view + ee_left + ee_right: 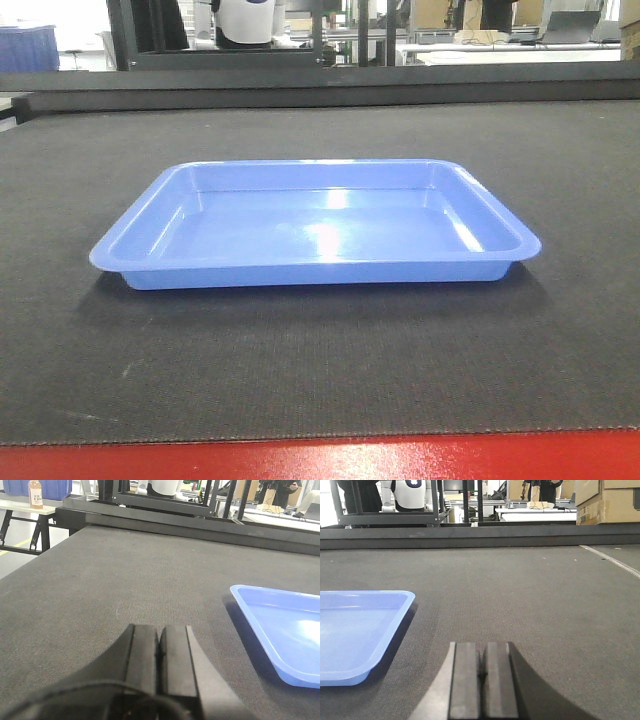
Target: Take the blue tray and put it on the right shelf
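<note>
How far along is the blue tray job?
Nothing done yet: the blue tray lies flat on the dark mat, untouched. In hand: the left end effector and right end effector sit shut on either side of it, gripping nothing. Left: grasp, lift, place; the shelf is out of view.

- Bright, even indoor light falls from overhead, and colours are clear in all three views.
- The blue tray (315, 225) shows white glare patches on its glossy floor and far rim.
- Soft shadows ring the tray on the dark tabletop (320, 370), deepest along its near edge.
- The far room (80, 30) is overexposed, nearly white at far left.
- In the wrist views, the left end effector (159, 632) and right end effector (483, 647) sit close to the lens, dark and slightly blurred.
- The tabletop weave is sharp nearby and softens farther away.
</note>
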Controlling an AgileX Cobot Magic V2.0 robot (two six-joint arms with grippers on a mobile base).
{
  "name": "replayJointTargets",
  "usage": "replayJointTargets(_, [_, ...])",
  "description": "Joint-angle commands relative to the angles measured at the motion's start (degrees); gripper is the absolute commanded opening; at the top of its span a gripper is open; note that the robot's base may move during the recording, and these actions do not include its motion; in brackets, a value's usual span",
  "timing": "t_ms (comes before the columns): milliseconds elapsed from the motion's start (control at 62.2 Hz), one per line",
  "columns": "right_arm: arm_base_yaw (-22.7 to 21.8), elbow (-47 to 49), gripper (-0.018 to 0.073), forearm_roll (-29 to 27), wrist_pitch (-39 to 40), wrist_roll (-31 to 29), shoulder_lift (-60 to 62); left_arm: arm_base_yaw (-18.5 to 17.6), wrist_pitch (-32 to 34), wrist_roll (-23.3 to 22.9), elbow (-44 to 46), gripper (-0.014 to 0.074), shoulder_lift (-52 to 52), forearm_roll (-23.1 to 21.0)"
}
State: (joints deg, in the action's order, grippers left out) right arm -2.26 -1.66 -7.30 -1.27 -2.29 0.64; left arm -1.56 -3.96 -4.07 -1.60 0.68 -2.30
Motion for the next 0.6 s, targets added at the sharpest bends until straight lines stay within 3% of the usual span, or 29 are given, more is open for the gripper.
replayJointTargets(0, [0.1,1.3,0.0057,-0.1,5.1,0.0,1.2,-0.2,5.2,0.1,-1.6,-0.0048,0.8,-0.2])
replayJointTargets(579, [0.1,1.3,0.0057,-0.1,5.3,0.0,1.2,-0.2,6.0,0.1,-1.6,-0.0048,0.8,-0.2])
